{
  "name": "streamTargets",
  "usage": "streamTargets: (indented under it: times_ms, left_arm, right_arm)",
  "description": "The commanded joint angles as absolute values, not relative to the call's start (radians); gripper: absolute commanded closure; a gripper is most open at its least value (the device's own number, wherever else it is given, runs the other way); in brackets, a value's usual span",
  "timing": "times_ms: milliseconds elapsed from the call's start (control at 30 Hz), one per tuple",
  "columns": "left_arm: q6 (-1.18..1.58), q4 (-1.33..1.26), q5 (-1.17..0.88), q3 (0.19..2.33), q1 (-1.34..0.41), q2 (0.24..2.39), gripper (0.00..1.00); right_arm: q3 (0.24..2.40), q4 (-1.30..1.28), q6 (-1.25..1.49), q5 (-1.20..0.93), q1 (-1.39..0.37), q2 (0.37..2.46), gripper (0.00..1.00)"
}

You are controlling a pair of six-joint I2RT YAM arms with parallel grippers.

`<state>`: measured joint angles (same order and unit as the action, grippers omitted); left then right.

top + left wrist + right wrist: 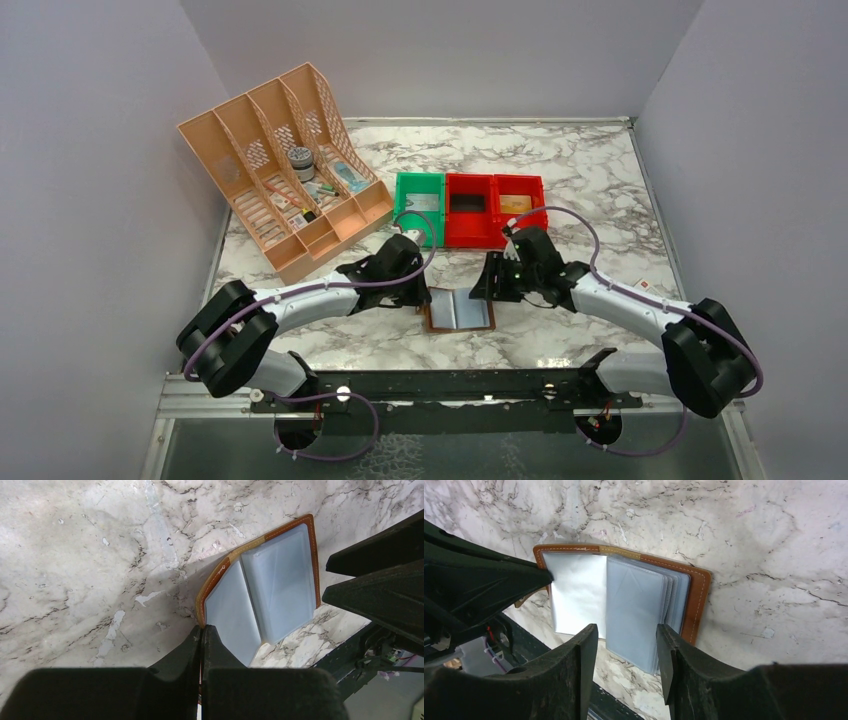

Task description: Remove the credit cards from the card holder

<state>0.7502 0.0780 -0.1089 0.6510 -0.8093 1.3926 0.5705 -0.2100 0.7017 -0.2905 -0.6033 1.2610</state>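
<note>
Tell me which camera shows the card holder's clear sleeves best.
Right wrist. It looks closely at the open card holder, with the stacked sleeves' edges fanned apart on one side. Left wrist also shows it open, but as just two pale panels. Top external shows only a small open booklet, without detail.

We record a white table top (600, 170) with a grey-veined marble pattern, enclosed by plain pale grey walls: left wall (90, 150), back wall (440, 50), right wall (760, 150). A black rail (200, 405) runs along the near edge. Lighting is even and diffuse, and shadows on the marble are soft.
</note>
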Motion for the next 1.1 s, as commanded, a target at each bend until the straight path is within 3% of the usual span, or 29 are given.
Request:
streamTargets:
  times_ms: [0,733,1067]
  left_arm:
    - [0.759,0.058,-0.108,0.647,-0.818,1.394,0.99]
    - [0.774,0.048,-0.104,0.634,-0.829,1.405,1.00]
    - [0.778,0.044,-0.098,0.635,-0.836,1.412,1.00]
  right_arm:
    - [0.585,-0.234,0.681,-0.262,-0.607,1.242,0.52]
    - [0.527,-0.032,0.723,-0.476,-0.607,1.339,0.57]
    - [0.565,-0.068,0.702,-0.501,-0.607,1.323,0.61]
